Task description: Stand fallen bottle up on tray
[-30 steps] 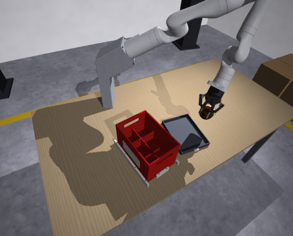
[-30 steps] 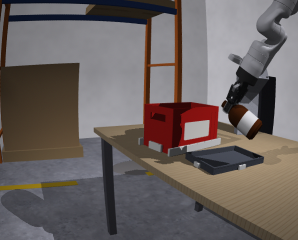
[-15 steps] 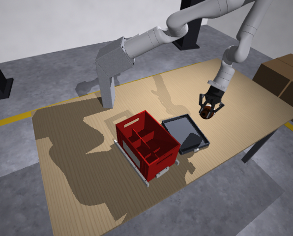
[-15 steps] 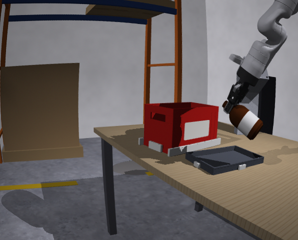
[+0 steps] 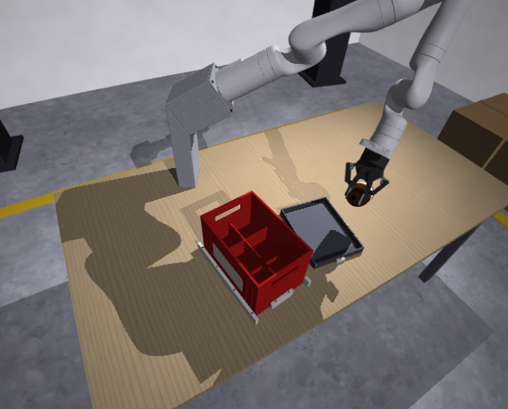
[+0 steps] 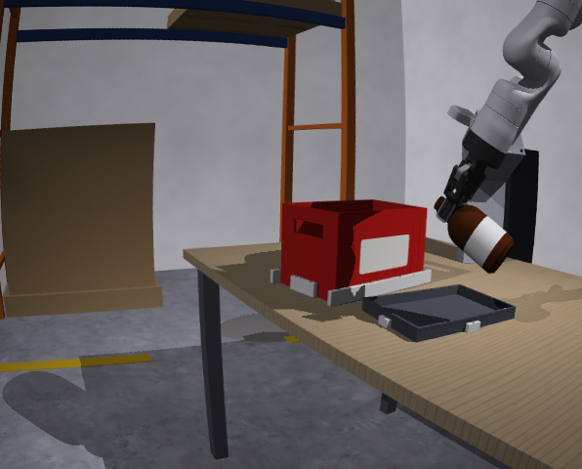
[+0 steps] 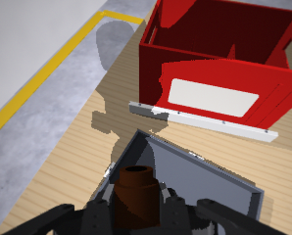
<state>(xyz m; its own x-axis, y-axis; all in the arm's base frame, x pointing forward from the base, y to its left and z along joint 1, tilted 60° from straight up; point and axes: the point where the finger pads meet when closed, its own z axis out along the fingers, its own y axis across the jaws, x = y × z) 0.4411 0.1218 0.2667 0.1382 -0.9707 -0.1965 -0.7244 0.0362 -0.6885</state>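
A brown bottle (image 6: 469, 228) (image 7: 136, 201) with a white label hangs in the air above the table, tilted, its neck up to the left and its base down to the right in the exterior view. It also shows, partly hidden by the fingers, in the top view (image 5: 354, 198). My gripper (image 6: 446, 207) is shut on the bottle at its neck. The dark grey tray (image 5: 311, 220) (image 6: 465, 327) (image 7: 200, 176) lies flat on the table below, with nothing standing on it. The red crate (image 5: 285, 239) (image 6: 309, 252) (image 7: 153, 78) stands upright beside the tray.
Light metal strips (image 5: 230, 284) (image 6: 397, 286) (image 7: 200, 121) run along the foot of the crate. Small light clips (image 6: 473, 326) sit at the tray's outer wall. The wooden table (image 5: 421, 175) has its near edge beyond tray and crate. Cardboard boxes (image 5: 474, 132) stand past the table's right end.
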